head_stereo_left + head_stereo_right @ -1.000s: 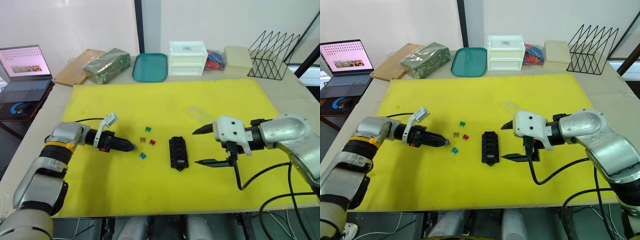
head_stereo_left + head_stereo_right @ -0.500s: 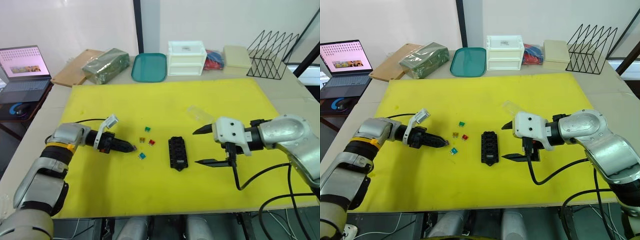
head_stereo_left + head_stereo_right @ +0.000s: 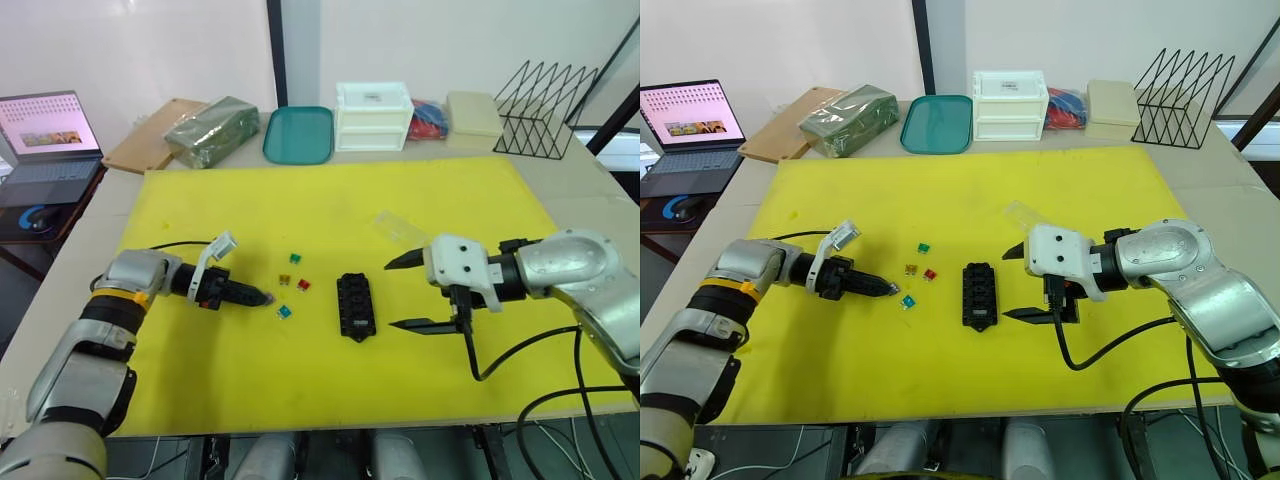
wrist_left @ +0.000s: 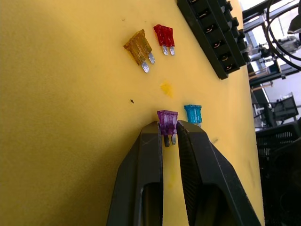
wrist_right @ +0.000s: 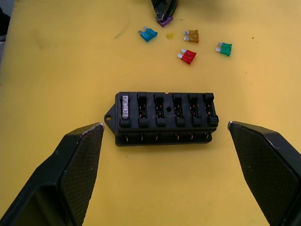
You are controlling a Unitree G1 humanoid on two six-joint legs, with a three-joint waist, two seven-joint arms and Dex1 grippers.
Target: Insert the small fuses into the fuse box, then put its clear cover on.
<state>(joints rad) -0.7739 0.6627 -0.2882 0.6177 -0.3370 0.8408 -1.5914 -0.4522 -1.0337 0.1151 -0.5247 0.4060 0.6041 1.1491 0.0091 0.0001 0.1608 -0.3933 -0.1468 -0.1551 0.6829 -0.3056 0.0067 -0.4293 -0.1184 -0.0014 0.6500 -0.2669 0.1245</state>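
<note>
Left gripper (image 4: 168,134) pinched on purple fuse (image 4: 167,122) by its prongs, coloured head pointing outward, left of fuse box (image 3: 356,306) among loose fuses. Right gripper (image 3: 408,293) spread wide beside the box's right side. Box lying with long axis running away from robot. Risk: thin hold on prongs, so fuse liable to twist or drop.

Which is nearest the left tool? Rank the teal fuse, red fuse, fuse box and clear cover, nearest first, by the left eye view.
1. Teal fuse, right beside the left tool, which grips the purple fuse.
2. Red fuse, toward the box.
3. Fuse box, mid-mat.
4. Clear cover, beyond the box, robot's right.
</note>
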